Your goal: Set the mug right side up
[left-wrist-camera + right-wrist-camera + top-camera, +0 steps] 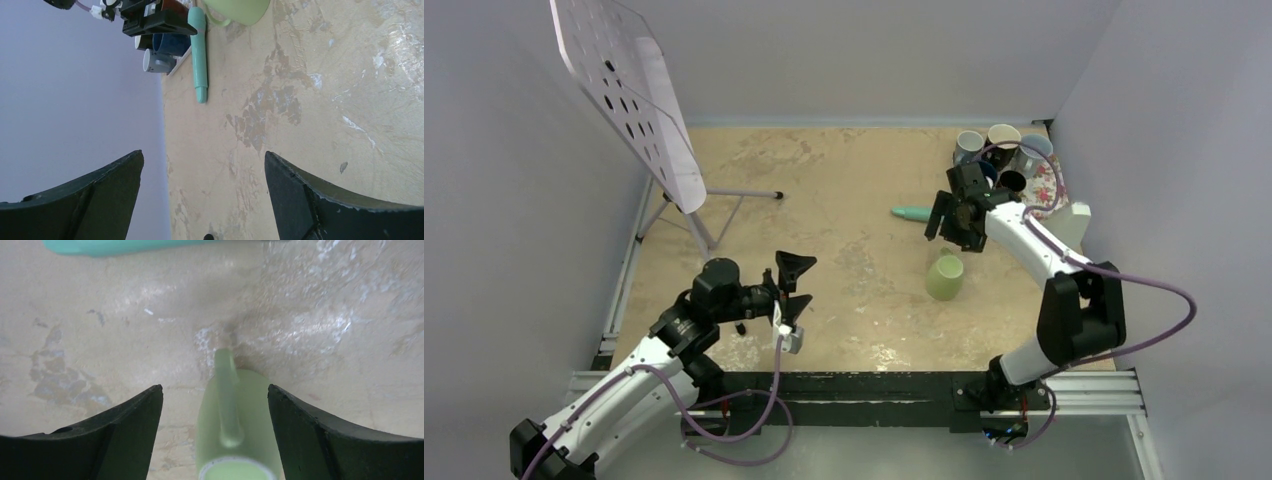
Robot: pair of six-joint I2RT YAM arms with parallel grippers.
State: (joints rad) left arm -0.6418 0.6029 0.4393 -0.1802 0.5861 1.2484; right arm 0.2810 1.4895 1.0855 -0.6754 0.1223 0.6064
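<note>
The green mug sits right of centre on the counter, just below my right gripper; its jaws are spread, flanking the handle without touching. I'd lower squarely, pinch the body, then rotate slowly.

Light green mug: standing upside down (pale base ring up), handle turned toward far side.
</note>
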